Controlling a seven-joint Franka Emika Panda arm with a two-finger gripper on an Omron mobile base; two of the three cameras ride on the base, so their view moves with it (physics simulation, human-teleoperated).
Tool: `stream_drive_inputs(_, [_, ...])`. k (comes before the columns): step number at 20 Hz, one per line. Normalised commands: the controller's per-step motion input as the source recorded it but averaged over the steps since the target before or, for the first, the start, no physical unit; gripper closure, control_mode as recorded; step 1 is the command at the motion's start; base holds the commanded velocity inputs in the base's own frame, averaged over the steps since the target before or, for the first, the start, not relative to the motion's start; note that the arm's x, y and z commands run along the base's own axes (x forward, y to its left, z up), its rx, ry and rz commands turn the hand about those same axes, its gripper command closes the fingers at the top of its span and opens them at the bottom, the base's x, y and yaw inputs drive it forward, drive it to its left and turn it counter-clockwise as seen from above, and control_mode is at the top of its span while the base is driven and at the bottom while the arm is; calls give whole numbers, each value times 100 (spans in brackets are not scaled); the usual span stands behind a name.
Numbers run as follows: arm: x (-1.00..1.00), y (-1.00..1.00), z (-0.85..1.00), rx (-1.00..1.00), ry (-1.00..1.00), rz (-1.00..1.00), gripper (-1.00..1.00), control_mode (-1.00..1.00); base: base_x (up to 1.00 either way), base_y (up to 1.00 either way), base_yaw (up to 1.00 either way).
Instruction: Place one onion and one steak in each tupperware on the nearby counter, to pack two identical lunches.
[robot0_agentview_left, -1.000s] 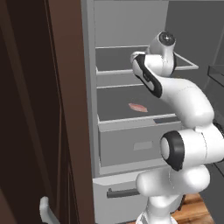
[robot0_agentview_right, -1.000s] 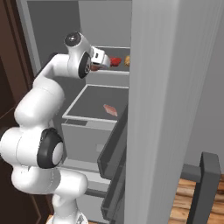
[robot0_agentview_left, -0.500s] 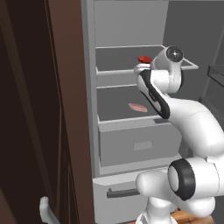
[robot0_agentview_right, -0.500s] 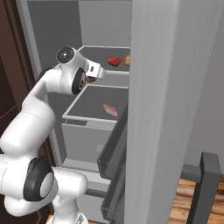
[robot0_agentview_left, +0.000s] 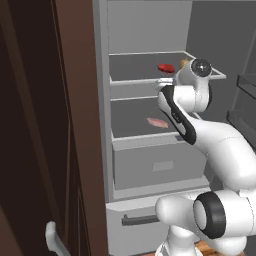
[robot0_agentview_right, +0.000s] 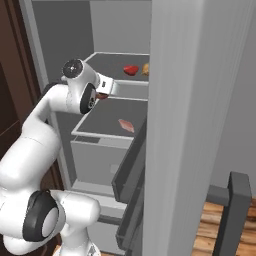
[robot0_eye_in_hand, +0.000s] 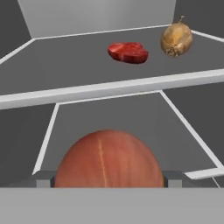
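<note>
Now the gripper (robot0_eye_in_hand: 109, 186) hugs a red onion (robot0_eye_in_hand: 109, 159), with the fridge shelf (robot0_eye_in_hand: 87, 94) straight ahead, a bit higher.

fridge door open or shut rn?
Open. The fridge interior is exposed: a red steak and a brown onion sit on the upper shelf, with another shelf below.

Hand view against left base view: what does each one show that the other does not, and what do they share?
Hand view: a red onion, close up, gripped in the pincer. Left base view: pink meat on the lower shelf, a grey drawer under it, and the arm. Both: the red steak and the brown onion side by side on the upper shelf.
</note>
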Motion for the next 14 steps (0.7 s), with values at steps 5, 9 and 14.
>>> stream_drive_inputs(5, [0,0,0,0,0,0,100,100,-60,0,0])
stream_drive_inputs(9, [0,0,0,0,0,0,100,100,-64,0,0])
stream_drive_inputs(14, [0,0,0,0,0,0,100,100,-77,0,0])
